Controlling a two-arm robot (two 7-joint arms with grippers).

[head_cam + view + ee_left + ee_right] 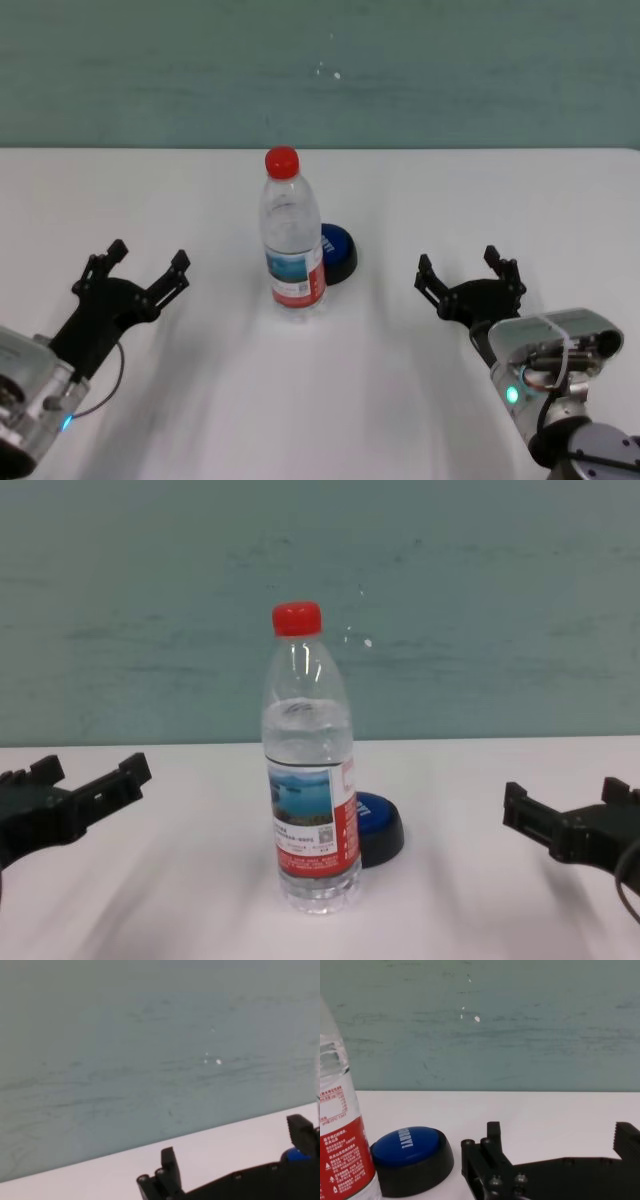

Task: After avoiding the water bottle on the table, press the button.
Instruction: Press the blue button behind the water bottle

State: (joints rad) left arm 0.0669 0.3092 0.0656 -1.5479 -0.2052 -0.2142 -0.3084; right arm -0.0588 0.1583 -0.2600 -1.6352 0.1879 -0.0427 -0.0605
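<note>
The water bottle [293,240] stands upright in the middle of the white table [480,190], red cap on top, clear with a lake label [310,825]. Just behind it and to its right sits the button [338,250], blue dome on a black base, partly hidden by the bottle [378,825]. In the right wrist view the button [410,1157] lies beside the bottle [340,1140]. My left gripper [147,262] hovers open to the bottle's left. On the button's right, my right gripper [468,270] is open with nothing between its fingers.
A teal wall [320,70] runs behind the table's far edge. Bare white tabletop lies on both sides of the bottle and in front of it.
</note>
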